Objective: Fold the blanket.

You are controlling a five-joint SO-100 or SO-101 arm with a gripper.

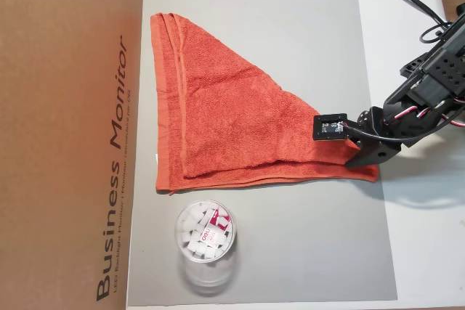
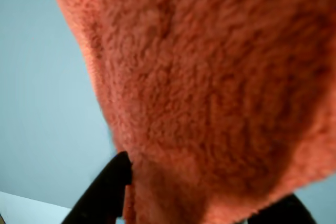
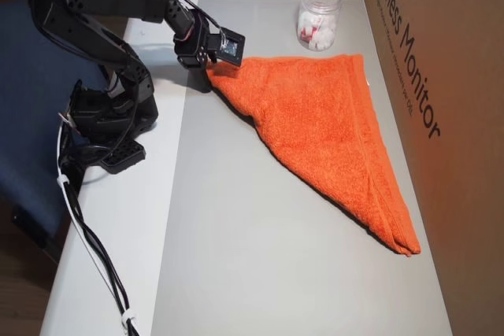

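– Where's the orange-red terry-cloth blanket (image 1: pixel 225 117) right now?

– Lying on the grey mat (image 1: pixel 290 252) on the white worktop (image 3: pixel 118 226), folded over into a triangle. In an overhead view its long hemmed edge runs beside the brown cardboard box (image 1: pixel 65 136) printed "Business Monitor".

– And the black robot arm's jaws (image 3: pixel 211 75)?

– They're at the blanket's pointed corner, at the mat's edge nearest the arm. The wrist view shows terry cloth (image 2: pixel 210 93) filling the frame, with a dark fingertip (image 2: pixel 113 179) pressed against its lower edge, so the jaws are pinching that corner.

– Anything else on the mat?

– A clear plastic tub (image 3: pixel 319 13) holding white pieces, standing just beside the blanket's other hemmed edge, not touching it, near the box.
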